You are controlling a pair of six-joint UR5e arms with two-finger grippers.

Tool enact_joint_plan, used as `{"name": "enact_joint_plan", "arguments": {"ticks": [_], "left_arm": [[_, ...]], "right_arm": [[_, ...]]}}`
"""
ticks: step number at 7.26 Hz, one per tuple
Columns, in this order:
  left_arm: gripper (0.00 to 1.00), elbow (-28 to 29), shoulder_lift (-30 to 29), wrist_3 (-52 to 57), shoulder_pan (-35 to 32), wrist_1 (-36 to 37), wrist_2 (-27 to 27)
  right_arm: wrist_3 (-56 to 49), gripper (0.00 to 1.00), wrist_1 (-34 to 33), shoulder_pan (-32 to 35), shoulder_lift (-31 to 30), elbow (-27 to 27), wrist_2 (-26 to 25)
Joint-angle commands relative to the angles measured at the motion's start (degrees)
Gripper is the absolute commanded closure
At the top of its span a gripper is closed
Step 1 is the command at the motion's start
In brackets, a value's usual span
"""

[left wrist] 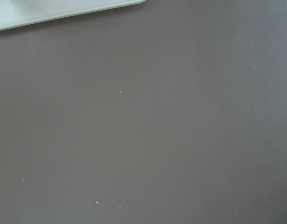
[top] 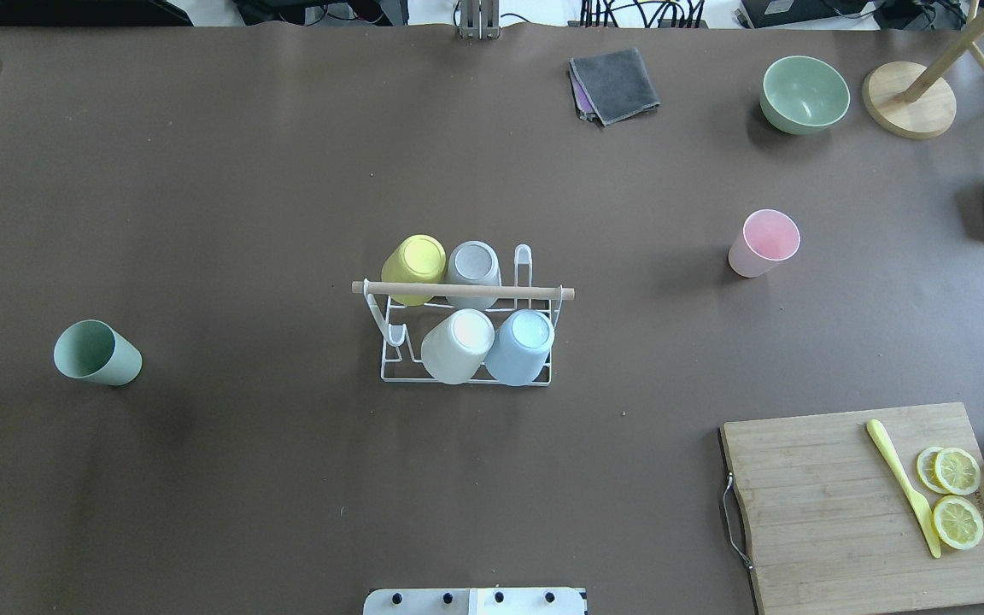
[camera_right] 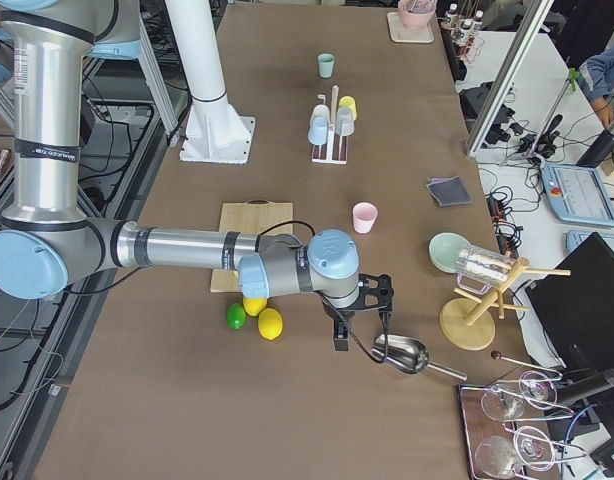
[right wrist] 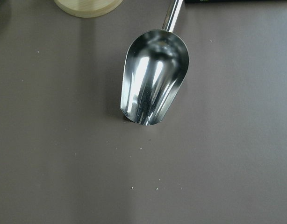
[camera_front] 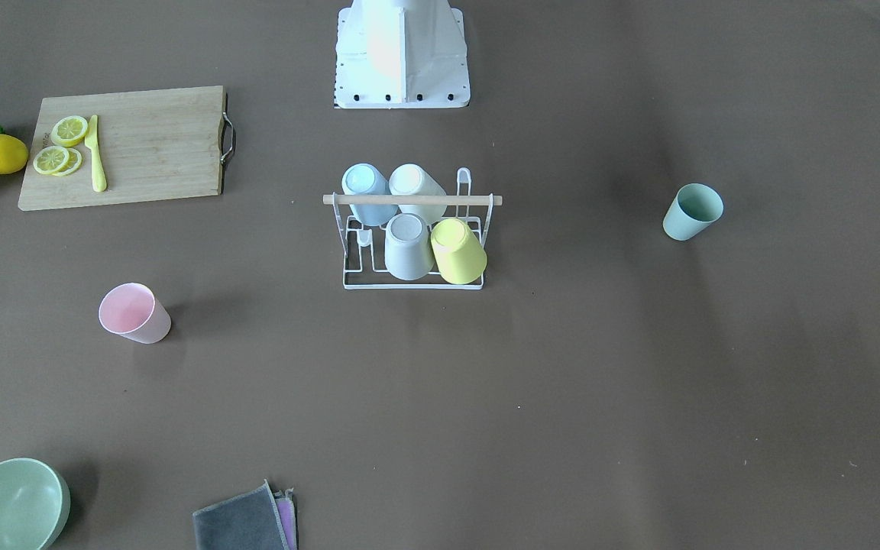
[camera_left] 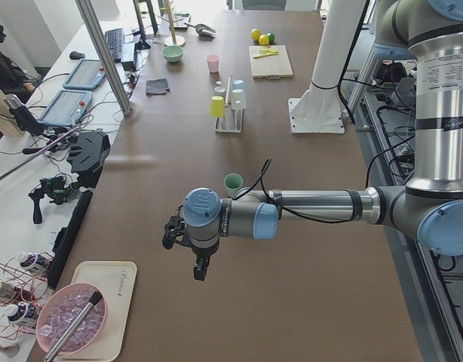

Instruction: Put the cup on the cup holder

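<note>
The left hand (camera_left: 198,270) hovers over the counter's (top: 202,213) left end, its opening impossible to tell. A green cup (top: 97,352) stands well left of the cup holder (top: 462,291), which sits mid-counter carrying four upturned cups. A pink cup (top: 764,243) stands to its right. The right hand (camera_right: 359,322) hangs by a metal scoop (right wrist: 153,86), its opening also unclear.

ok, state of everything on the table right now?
cup holder: four cups inverted on it, two prongs free
green cup: upright, empty
pink cup: upright, empty
bowl: upright, empty
scoop: lying flat, empty
left tool: cannot tell open or shut
right tool: cannot tell open or shut
</note>
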Motion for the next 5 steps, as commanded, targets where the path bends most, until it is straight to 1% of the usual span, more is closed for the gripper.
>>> {"name": "enact_joint_plan", "arguments": {"ticks": [1,5], "left_arm": [[0.02,0.0,0.0,0.0,0.0,0.0,0.0],[0.02,0.0,0.1,0.0,0.0,0.1,0.0]], "right_arm": [[0.0,0.00,0.0,0.1,0.1,-0.4,0.6],[-0.4,0.00,0.7,0.1,0.3,-0.1,0.9]]}}
